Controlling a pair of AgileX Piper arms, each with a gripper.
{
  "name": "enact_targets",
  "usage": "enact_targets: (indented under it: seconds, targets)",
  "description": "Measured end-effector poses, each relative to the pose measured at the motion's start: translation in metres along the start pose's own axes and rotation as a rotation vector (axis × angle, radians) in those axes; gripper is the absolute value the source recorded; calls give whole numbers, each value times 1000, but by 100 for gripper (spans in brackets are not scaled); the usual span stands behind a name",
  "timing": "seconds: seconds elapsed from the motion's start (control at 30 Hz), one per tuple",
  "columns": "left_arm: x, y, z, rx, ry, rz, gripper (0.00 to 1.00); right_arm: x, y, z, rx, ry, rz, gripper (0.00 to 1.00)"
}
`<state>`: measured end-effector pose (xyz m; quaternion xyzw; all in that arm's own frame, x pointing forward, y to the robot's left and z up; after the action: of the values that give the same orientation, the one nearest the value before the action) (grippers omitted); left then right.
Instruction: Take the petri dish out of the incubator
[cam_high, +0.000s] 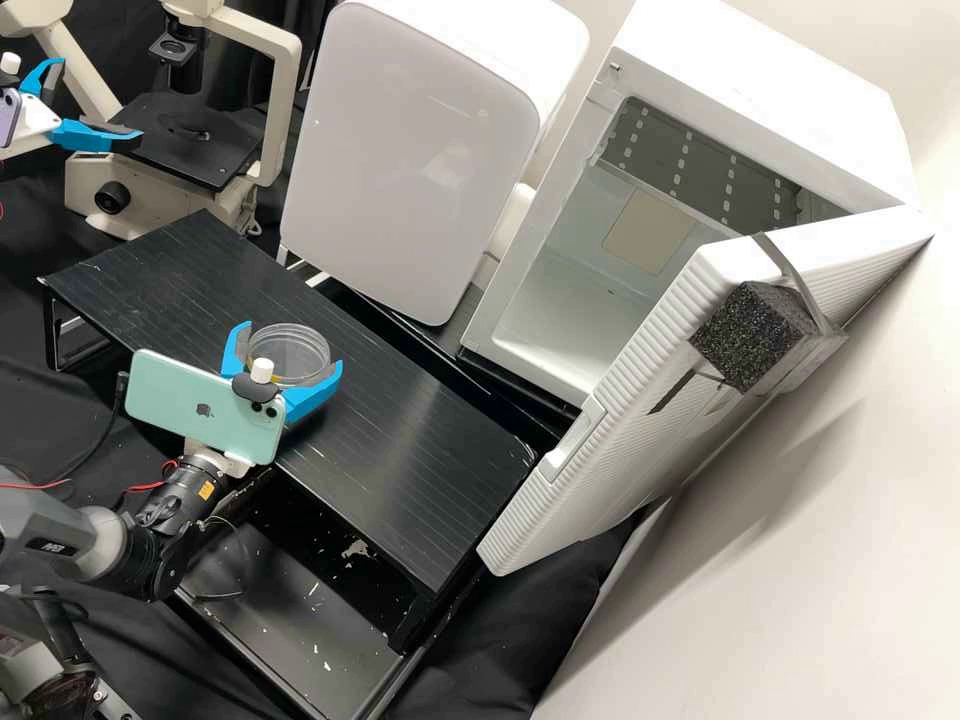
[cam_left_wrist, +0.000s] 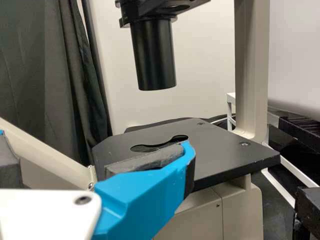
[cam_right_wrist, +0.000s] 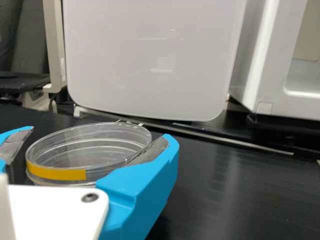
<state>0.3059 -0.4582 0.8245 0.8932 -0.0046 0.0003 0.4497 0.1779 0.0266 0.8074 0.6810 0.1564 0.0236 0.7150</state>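
Here, left of centre in the high view, the right gripper (cam_high: 292, 346) grasps the dish (cam_high: 289, 356) over the black stand (cam_high: 400, 450). At the upper left, the left gripper (cam_high: 97, 102) is released, fingers spread, near the microscope (cam_high: 190, 145).

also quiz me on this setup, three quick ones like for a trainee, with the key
1. True or false: the incubator has its door standing open.
2. Multiple choice: which tool is at the petri dish? a) left b) right
3. Fill in the blank: the strip on the petri dish's side wall is ____ in colour.

Key: 1 true; 2 b; 3 yellow
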Motion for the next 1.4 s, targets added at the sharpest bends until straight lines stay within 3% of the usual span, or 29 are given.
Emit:
enact_targets:
  seconds: [0.2, 0.83, 0.87, 1.4]
  targets:
    - [0, 0, 0, 0, 0, 0, 100, -2, -9, 3, -22, -14, -40, 0]
    - [0, 0, 0, 0, 0, 0, 100, 5, -10, 9, -22, -8, -46, 0]
    - [0, 0, 0, 0, 0, 0, 100, 6, -10, 9, -22, -9, -47, 100]
    - [0, 0, 0, 0, 0, 0, 100, 10, -6, 14, -22, -35, -20, 100]
